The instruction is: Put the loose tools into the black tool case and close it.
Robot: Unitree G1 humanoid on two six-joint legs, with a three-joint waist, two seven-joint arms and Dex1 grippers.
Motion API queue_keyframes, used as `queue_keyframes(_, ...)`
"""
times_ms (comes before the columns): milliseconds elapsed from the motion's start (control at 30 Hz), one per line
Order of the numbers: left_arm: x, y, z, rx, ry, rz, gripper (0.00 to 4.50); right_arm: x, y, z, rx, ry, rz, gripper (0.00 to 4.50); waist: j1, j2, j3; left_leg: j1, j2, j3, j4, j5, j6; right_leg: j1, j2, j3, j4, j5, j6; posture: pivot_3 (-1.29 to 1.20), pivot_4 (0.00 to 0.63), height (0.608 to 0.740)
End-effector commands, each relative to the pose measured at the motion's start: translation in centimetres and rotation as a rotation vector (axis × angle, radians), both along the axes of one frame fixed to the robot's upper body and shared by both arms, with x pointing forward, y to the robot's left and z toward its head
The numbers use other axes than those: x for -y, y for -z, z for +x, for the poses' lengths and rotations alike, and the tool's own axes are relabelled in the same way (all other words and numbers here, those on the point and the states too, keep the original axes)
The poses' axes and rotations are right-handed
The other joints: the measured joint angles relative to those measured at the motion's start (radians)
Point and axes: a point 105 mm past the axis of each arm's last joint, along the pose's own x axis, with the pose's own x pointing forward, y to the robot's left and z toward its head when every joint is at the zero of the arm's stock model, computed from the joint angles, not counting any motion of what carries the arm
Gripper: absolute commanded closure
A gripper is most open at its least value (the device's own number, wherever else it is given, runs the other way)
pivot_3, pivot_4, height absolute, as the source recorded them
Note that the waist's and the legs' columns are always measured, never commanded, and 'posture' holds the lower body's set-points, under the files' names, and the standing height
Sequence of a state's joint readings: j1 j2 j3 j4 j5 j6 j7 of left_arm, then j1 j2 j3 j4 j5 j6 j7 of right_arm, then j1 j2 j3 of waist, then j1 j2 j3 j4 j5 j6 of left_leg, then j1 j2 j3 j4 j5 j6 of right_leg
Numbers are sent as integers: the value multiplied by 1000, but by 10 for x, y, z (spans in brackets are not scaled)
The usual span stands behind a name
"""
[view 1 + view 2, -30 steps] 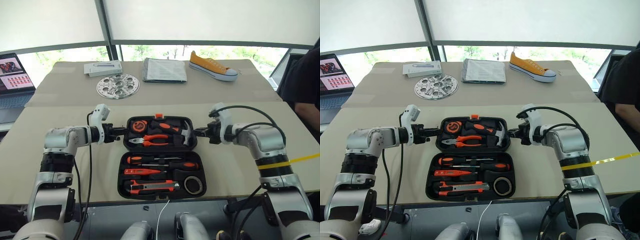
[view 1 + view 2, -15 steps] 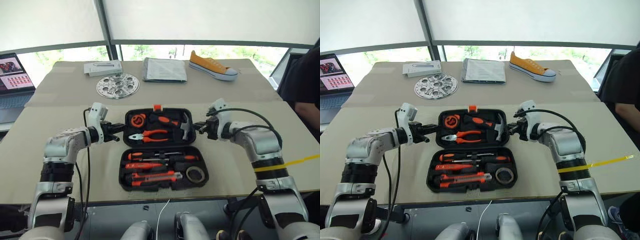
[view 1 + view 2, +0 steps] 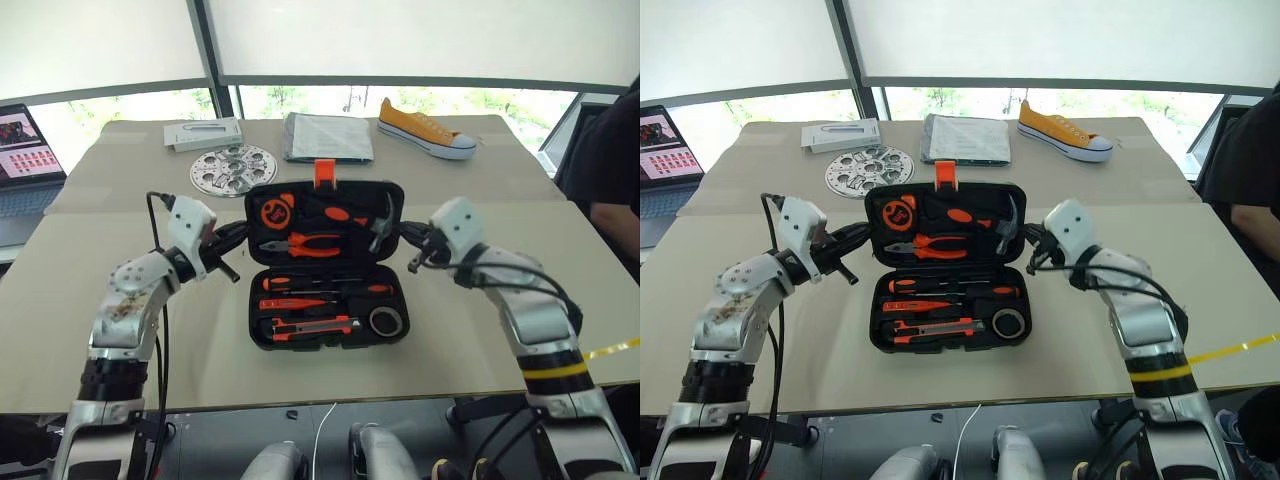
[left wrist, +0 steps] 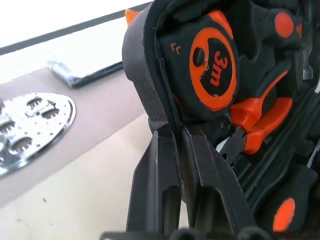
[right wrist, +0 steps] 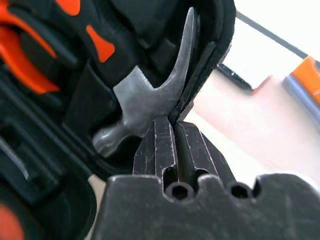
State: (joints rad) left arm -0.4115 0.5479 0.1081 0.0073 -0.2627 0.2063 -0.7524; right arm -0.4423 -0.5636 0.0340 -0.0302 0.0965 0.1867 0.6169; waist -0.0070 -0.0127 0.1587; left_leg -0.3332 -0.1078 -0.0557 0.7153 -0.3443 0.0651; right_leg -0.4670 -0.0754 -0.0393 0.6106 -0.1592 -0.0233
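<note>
The black tool case (image 3: 256, 332) lies open in the middle of the table, its lid (image 3: 322, 194) tilted up steeply with the orange latch (image 3: 324, 172) on top. My left gripper (image 3: 243, 232) is shut on the lid's left rim (image 4: 145, 95). My right gripper (image 3: 405, 236) is shut on its right rim (image 5: 212, 55). In the base sit two black-and-orange screwdrivers (image 3: 300, 284), a slim orange screwdriver (image 3: 290, 303), a utility knife (image 3: 315, 327) and a tape roll (image 3: 385, 321). The lid carries a tape measure (image 4: 215, 67), pliers (image 3: 305, 243) and a hammer (image 5: 145, 100).
At the table's far side lie a grey flat box (image 3: 203, 133), a perforated metal disc (image 3: 233, 168), a folded grey packet (image 3: 328, 138) and a yellow shoe (image 3: 425, 130). A laptop (image 3: 25, 150) stands at far left. A person (image 3: 610, 170) sits at the right edge.
The lid has swung up from lying flat to steeply tilted. Both grippers rose with it, gripping its side rims, and their wrists rolled.
</note>
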Motion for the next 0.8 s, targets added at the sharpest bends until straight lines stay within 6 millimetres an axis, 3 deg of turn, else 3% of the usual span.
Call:
queue_keyframes(33, 1, -1, -11, 50, -1, 47, 4500, 4, 8, -15, 31, -25, -47, 4479, 4, 0, 0, 4, 0, 0, 0, 0, 0, 3, 0, 0, 0, 0, 0, 0, 150, 740)
queue_keyframes(233, -7, 0, -26, 30, -34, 12, 4500, 8, 3, -38, 33, -83, -1, 4479, 14, 0, 0, 12, 1, 0, -2, 0, 0, 11, 0, 3, 0, -1, 1, 0, 150, 740)
queue_keyframes(267, -8, 0, -28, 24, -41, 7, 4500, 8, 3, -42, 28, -94, 7, 3764, 14, 0, 0, 12, 1, 0, -3, 0, 0, 10, 1, 3, 0, -1, 1, 0, 150, 740)
queue_keyframes(367, -10, 2, -41, -15, -26, 12, 3603, 12, -1, -55, 11, -121, -7, 2875, 14, 0, 0, 11, 2, 0, -4, 0, 0, 9, 2, 3, -1, -1, 1, 0, 150, 740)
queue_keyframes(433, -30, -4, -57, -95, -32, -6, 2780, 32, -13, -76, -71, -170, -21, 2145, 13, 1, 1, 11, 2, 0, -5, 0, 0, 8, 2, 3, 0, -1, 0, 0, 150, 740)
queue_keyframes(533, -46, -2, -78, -220, 25, 22, 1804, 45, -15, -105, -213, -257, -55, 1218, 15, 2, 3, 7, 2, 0, -3, -1, 2, 6, 3, 3, 0, -2, 0, 0, 150, 740)
queue_keyframes(700, -66, 7, -73, -293, 7, 69, 181, 46, 3, -117, -393, -250, 13, 1187, 21, 2, 2, 12, 4, 0, -5, -2, 3, 13, 2, 2, -4, -3, 1, 0, 150, 740)
queue_keyframes(800, -80, 15, -62, -305, -23, 137, 51, 37, 18, -148, -506, -377, -50, 1187, 30, 2, 3, 11, 3, 0, -5, -3, 4, 13, 1, 2, -2, -4, 2, 0, 150, 740)
